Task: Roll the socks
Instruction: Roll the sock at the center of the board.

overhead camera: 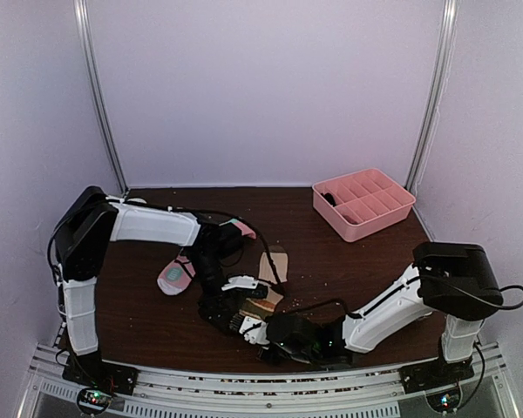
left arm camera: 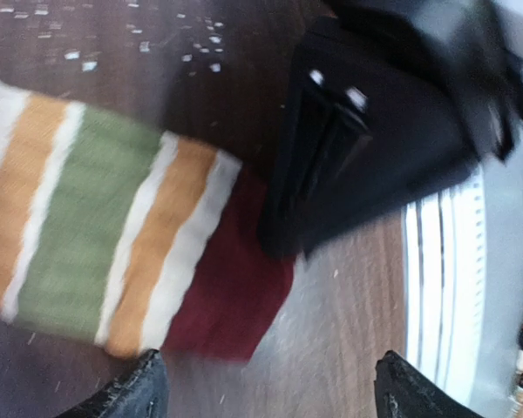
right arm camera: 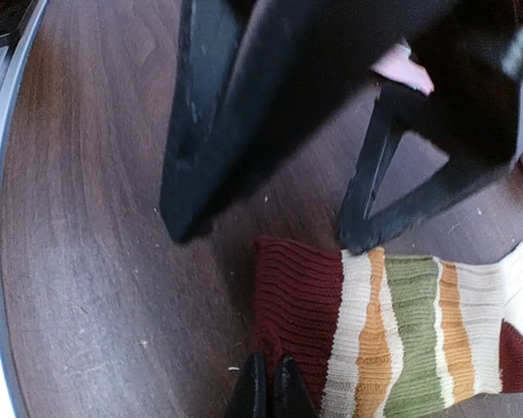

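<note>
1. Right gripper fingertips closed together at maroon cuff end of beige sock; pinching fabric or not, cannot tell.
2. Left gripper spread wide, just above same cuff.
3. Beige sock flat on table, long axis running from cuff toward far side; right gripper nearer.
4. Cream, orange, green stripes; unrolled. Pink sock far-left of beige sock.

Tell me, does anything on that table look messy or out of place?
Pale specks are scattered over the dark table near the striped sock. The pink sock lies apart, partly hidden by the left arm.
</note>
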Action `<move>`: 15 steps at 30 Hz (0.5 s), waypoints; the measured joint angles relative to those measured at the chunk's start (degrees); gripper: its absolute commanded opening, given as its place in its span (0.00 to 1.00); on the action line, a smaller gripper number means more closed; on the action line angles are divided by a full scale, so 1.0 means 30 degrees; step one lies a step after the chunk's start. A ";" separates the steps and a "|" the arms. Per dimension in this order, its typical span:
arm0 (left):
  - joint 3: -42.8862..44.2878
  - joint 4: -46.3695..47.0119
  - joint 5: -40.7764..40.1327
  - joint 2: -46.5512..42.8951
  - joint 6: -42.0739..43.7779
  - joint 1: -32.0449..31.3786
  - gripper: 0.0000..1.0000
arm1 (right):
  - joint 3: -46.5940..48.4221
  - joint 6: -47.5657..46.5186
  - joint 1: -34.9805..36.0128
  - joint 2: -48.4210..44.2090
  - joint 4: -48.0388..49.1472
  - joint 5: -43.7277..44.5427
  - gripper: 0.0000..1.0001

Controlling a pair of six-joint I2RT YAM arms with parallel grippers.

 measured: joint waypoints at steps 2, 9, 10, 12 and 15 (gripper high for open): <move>-0.1020 0.1013 -0.0262 -0.1093 -0.0102 0.0233 0.81 | -0.0335 0.0896 -0.0270 -0.0095 -0.0044 -0.0532 0.00; -0.3388 0.4014 -0.0444 -0.3279 -0.0459 0.0364 0.69 | -0.1588 0.5005 -0.2055 -0.0962 0.0619 -0.3483 0.00; -0.3519 0.4517 -0.0444 -0.3271 -0.0663 0.0350 0.67 | -0.1596 0.5515 -0.2368 -0.0962 0.0692 -0.4189 0.00; -0.3701 0.5486 -0.0474 -0.3279 -0.0867 0.0386 0.66 | -0.1603 0.6477 -0.2674 -0.0962 0.0801 -0.5202 0.00; -0.4022 0.7147 -0.0648 -0.3279 -0.1246 0.0379 0.64 | -0.1865 0.8000 -0.3213 -0.0940 0.1406 -0.7206 0.00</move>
